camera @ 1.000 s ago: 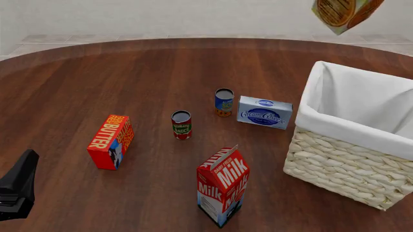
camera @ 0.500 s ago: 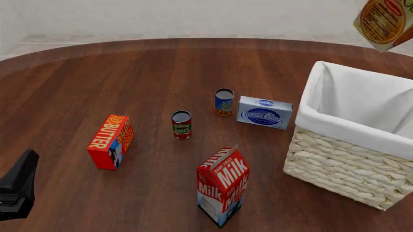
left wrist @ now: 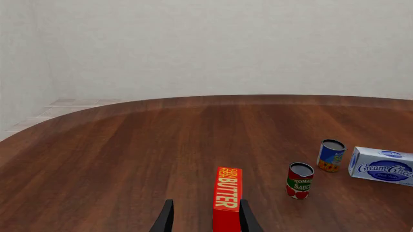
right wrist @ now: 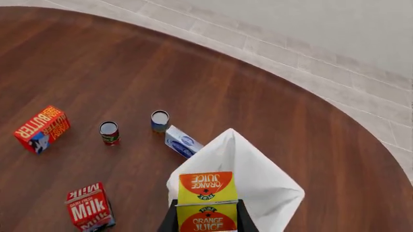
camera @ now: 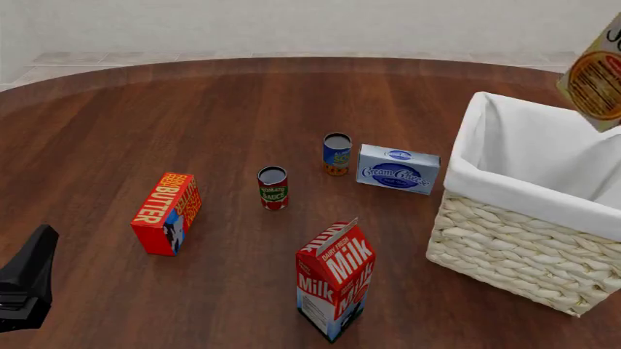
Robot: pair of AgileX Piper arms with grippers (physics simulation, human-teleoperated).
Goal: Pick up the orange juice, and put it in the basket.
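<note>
Above the basket (camera: 524, 190), orange juice (camera: 597, 76)

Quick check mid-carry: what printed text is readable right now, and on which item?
"ORANGE JUICE": orange juice, on both visible faces.
"Milk": milk carton.
"BUTTER": butter box.
"TOMATO SAUCE": red can.
"Cream Cheese": blue-white box.
Blue can: label too small to read.
Small print elsewhere: blurred.

Orange-and-yellow gable-top juice carton (right wrist: 206, 203) with green trim; cream woven wicker basket (camera: 514, 254) — white cloth liner. Red, white and blue milk carton (camera: 335, 289); red-orange butter box (camera: 167, 212) with yellow lettering — dark brown wooden table (camera: 194, 109).
</note>
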